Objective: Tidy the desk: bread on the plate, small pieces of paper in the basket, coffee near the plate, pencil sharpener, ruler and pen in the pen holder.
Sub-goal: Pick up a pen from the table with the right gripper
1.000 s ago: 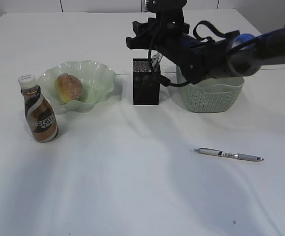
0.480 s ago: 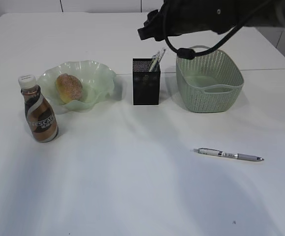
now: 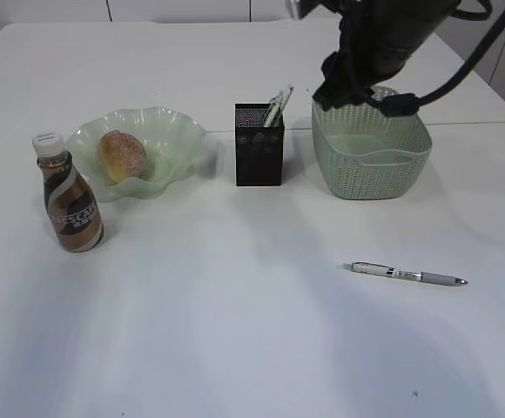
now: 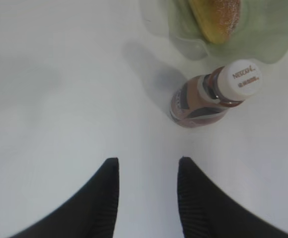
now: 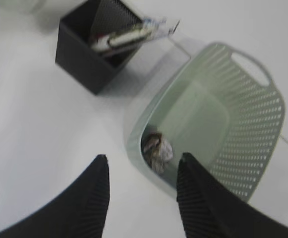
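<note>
Pen [image 3: 405, 275] lies alone toward the surface's [image 3: 235, 331] front right; you have bare surface all round it. Right fingers [image 5: 141, 198] parted, empty, above basket [image 3: 372, 157] rim. Left fingers [image 4: 148, 198] parted, empty, beside coffee [image 4: 208, 96].

Pen [image 3: 405, 275] alone on desk [image 3: 235, 305]

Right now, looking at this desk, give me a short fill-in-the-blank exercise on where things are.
1. The bread lies in the ____.
2. The pen lies flat on the ____.
3. A crumpled paper wad sits inside the ____.
4. The coffee bottle has a ____ cap.

Missing words: plate; desk; basket; white
</note>
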Controlling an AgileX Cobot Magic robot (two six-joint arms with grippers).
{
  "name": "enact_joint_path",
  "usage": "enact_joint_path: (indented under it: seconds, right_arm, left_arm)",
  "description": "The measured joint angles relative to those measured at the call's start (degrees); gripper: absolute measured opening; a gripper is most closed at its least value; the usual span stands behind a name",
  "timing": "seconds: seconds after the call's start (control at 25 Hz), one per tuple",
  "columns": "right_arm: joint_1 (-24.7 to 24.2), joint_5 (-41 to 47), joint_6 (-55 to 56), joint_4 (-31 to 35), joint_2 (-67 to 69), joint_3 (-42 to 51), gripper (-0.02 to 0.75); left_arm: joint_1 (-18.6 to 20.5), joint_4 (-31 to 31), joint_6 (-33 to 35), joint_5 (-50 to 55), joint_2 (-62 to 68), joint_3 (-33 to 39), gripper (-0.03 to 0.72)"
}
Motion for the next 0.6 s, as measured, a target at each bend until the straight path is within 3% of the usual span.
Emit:
enact_joint_path:
  seconds: [0.32, 0.6]
  right_arm:
    - [0.0, 21.6, -17.9, 5.7, 0.0, 0.0, 0.365]
    - [0.0, 26.0, -27.4, 6.6, 0.0, 0.0, 0.364]
  left_arm:
    - [0.0, -0.5, 0.0, 0.0, 0.0, 0.0, 0.275]
    - [0.0, -0.9, 0.0, 0.0, 0.1, 0.0, 0.275]
